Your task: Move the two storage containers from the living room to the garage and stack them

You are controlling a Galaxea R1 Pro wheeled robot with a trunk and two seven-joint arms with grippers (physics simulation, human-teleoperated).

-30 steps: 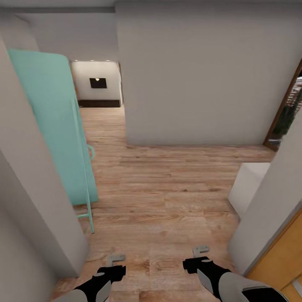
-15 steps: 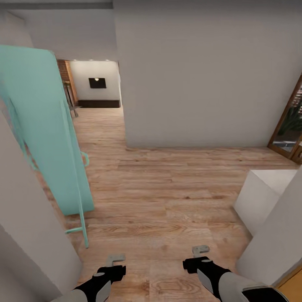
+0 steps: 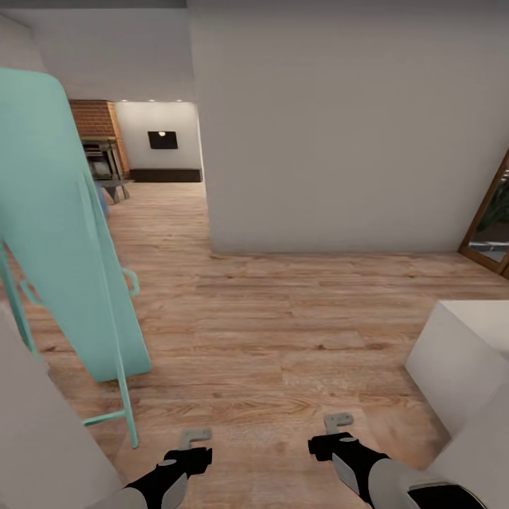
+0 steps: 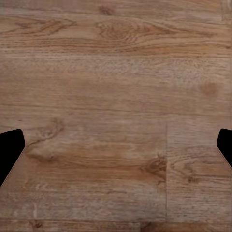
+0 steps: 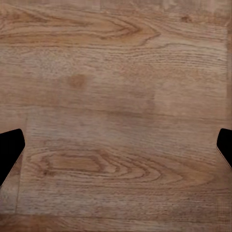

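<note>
Both tools ride low over bare flooring as I steer the rig through a hallway. My left tool (image 3: 196, 437) sits at seven o'clock in the head view and my right tool (image 3: 338, 423) at five o'clock, each with pale grey fingers on a black wrist. In each wrist view the dark fingertips (image 4: 9, 150) stand at opposite edges with wood between them, so both tools are spread wide, holding and touching nothing.

No writing or label can be read anywhere.

Light wood-plank floor (image 3: 283, 325) with strong grain and knots runs ahead, its boards laid crosswise. At nine o'clock a tall mint-green panel (image 3: 63, 233) with rounded corners leans on a thin tubular frame of the same colour. A plain matte grey wall (image 3: 339, 127) fills twelve to two o'clock, a smooth white box (image 3: 459, 360) sits at four o'clock, and a wood-framed doorway (image 3: 495, 212) shows at three o'clock. At eleven o'clock an opening leads to a far room with a red brick column (image 3: 95, 120) and a dark rectangle (image 3: 162, 140) on its white wall. I see neither storage container from here.
</note>
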